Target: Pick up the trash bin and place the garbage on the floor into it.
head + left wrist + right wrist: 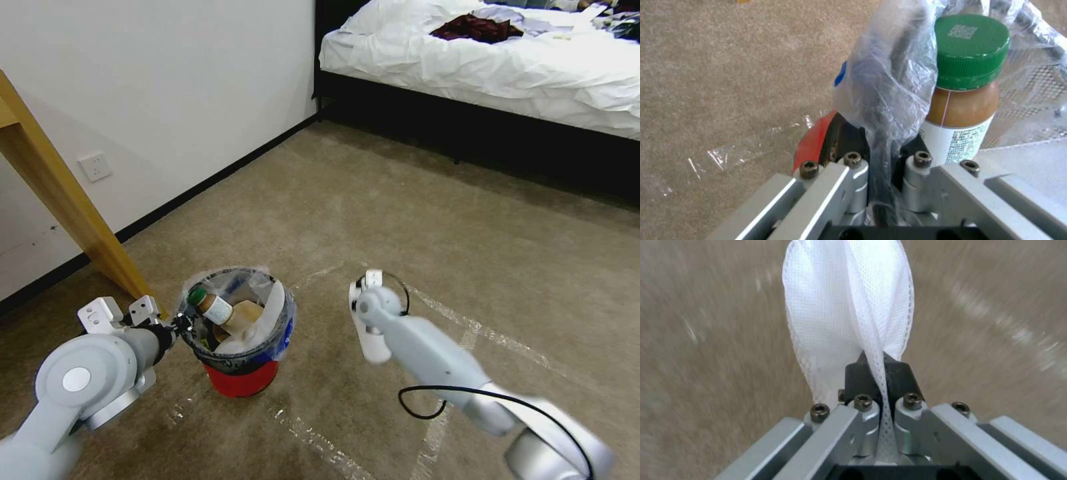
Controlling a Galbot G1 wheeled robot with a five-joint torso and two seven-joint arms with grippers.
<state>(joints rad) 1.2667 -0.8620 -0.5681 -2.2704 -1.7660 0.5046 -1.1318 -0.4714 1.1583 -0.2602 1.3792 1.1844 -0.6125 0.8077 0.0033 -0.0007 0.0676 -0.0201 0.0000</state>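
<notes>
The trash bin point(241, 373) was seen standing on the floor point(400, 220), its red body topped by a black upper part and lined with a crinkled clear plastic bag point(889, 76). The left pincer point(179, 325) was closed on the near rim of the bin, with the bag's plastic pinched between its dark fingers point(849, 136). Just beyond that pincer, inside the bin, a bottle point(962, 96) with a green cap and brown contents was leaned against the rim. Beside the bottle, pale rubbish and a white mesh piece were piled inside the liner.

The right pincer point(363, 319) was held above the floor, beside the bin and apart from it. Its fingers point(900, 376) were closed tightly on a white mesh slipper point(849, 306), which extended out past the fingertips. In the head view the slipper appeared as a flat white strip next to the right wrist.

Pale tape lines point(467, 320) were marked on the carpet under and beyond the right pincer. A wooden leg point(73, 207) was set behind the left pincer, and a bed point(493, 67) with white sheets was placed far beyond both.
</notes>
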